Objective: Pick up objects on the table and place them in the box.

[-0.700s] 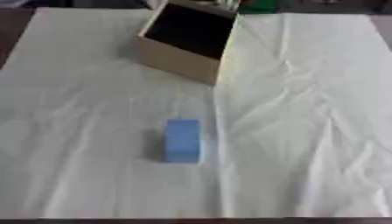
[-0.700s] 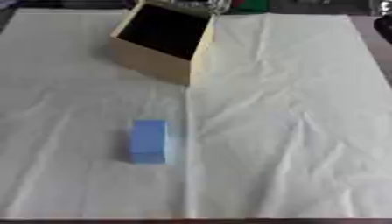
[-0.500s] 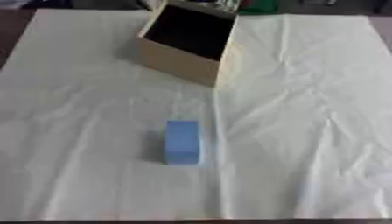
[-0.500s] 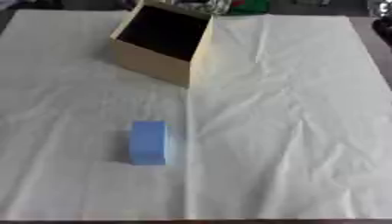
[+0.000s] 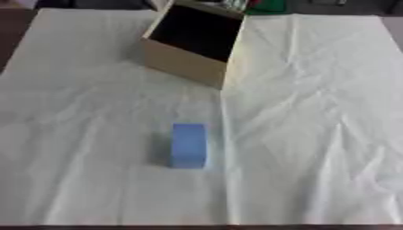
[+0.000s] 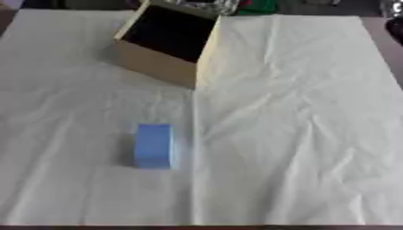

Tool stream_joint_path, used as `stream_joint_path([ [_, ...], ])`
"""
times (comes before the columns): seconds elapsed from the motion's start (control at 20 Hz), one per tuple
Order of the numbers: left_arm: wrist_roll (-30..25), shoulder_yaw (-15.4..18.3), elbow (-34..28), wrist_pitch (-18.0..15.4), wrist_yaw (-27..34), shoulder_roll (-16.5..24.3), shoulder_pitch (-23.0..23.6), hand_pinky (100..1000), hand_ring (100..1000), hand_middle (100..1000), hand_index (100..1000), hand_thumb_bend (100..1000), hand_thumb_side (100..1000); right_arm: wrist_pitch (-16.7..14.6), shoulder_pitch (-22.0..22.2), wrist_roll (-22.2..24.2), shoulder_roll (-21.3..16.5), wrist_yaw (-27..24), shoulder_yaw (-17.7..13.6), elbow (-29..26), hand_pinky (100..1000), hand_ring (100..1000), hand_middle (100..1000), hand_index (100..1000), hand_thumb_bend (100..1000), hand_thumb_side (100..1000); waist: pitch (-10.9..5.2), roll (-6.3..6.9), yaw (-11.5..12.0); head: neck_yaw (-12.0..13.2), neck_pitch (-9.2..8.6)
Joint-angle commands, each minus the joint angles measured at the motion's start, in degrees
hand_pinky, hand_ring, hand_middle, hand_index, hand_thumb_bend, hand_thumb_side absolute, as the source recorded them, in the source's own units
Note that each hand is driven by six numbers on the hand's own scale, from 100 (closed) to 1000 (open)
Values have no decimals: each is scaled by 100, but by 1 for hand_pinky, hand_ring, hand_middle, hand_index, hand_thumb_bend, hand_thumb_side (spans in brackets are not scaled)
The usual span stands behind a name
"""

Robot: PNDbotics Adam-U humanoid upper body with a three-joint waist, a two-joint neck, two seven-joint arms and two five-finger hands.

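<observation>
A light blue block (image 5: 189,145) lies on the white cloth (image 5: 315,112) a little below the middle of the table. An open cardboard box (image 5: 193,42) with a dark inside stands at the far middle, turned at an angle. Something shiny and pale shows at its far rim. Neither of my hands appears in either view.
The wrinkled white cloth covers nearly the whole table, with a fold line running down from the box. A green object (image 6: 260,6) sits past the far edge. Dark table edge (image 5: 15,27) shows at the far left and along the bottom.
</observation>
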Motion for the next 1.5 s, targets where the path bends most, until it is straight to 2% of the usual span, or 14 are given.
stream_joint_path([
  [0.05,-66,-83,-105,179,-326,336,-144,690,559,497,778,248,141,11,-29,-8,-118,-9,-43,-98,784,763,747,889,100,270,-142,93,-4,-2,83],
  [0.2,-646,-468,-105,862,-1270,917,-455,691,570,511,800,327,100,29,2,4,-121,-10,-22,-98,784,763,747,889,100,270,-212,114,24,-61,151],
  [0.35,-1822,-1092,-105,1480,-2111,1551,-844,698,591,531,817,361,100,42,11,42,-105,-26,20,-98,784,763,747,889,100,269,-293,151,33,-101,208],
  [0.55,-3389,-1865,-105,2109,-1939,2254,-1329,716,633,576,820,376,118,63,45,70,-116,-26,49,-98,784,763,747,889,100,270,-377,196,26,-144,249],
  [0.7,-4400,-2321,-105,2454,-1894,2550,-1803,730,661,604,820,409,202,76,64,90,-112,-32,68,-98,784,763,746,889,100,271,-417,213,17,-180,242],
  [0.9,-5582,-2837,-105,2671,-2011,2714,-2305,734,682,628,814,496,290,86,82,105,-108,-39,81,-98,784,763,746,889,100,272,-454,225,17,-194,270],
  [1.15,-6468,-3292,-105,2709,-2288,2729,-2613,742,703,659,832,559,398,100,118,109,-116,-38,83,-98,784,763,745,889,100,274,-481,237,50,-228,315],
  [1.4,-7096,-3591,-105,2781,-2242,2712,-2833,761,735,709,870,594,406,116,151,114,-118,-40,87,-98,784,763,745,889,100,276,-504,249,91,-260,346],
  [1.5,-7325,-3674,-105,2857,-2117,2692,-2895,766,736,710,873,591,375,121,164,113,-120,-41,87,-98,784,763,745,889,100,277,-509,252,107,-274,357],
])
